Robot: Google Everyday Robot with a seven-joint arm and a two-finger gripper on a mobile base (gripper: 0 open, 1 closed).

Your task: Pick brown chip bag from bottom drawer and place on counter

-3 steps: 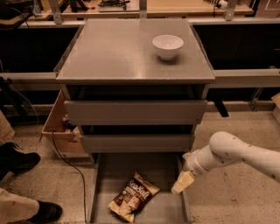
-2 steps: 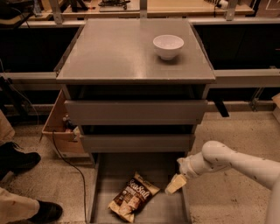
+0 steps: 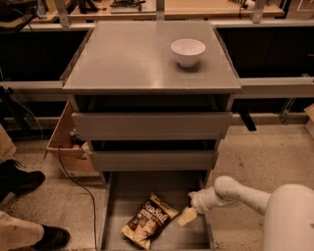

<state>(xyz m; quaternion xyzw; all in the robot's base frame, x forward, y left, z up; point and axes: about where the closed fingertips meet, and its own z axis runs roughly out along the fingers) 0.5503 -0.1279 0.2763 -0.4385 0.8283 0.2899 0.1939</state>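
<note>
The brown chip bag (image 3: 148, 220) lies flat on the floor of the open bottom drawer (image 3: 122, 193), tilted, with white "Sea Salt" lettering up. My gripper (image 3: 187, 215) is at the end of the white arm reaching in from the lower right. It hangs low inside the drawer, just right of the bag's upper right end and close to it. The grey counter (image 3: 132, 59) tops the cabinet above the two shut drawers.
A white bowl (image 3: 188, 51) stands on the counter at the back right. A cardboard box (image 3: 66, 144) and a black cable (image 3: 78, 184) lie left of the cabinet. A person's shoes (image 3: 22, 179) are at the far left. A wooden workbench (image 3: 196, 6) runs behind.
The arm has swung left and lower, bringing the gripper from the drawer's right wall towards the bag. The bag has not moved.
</note>
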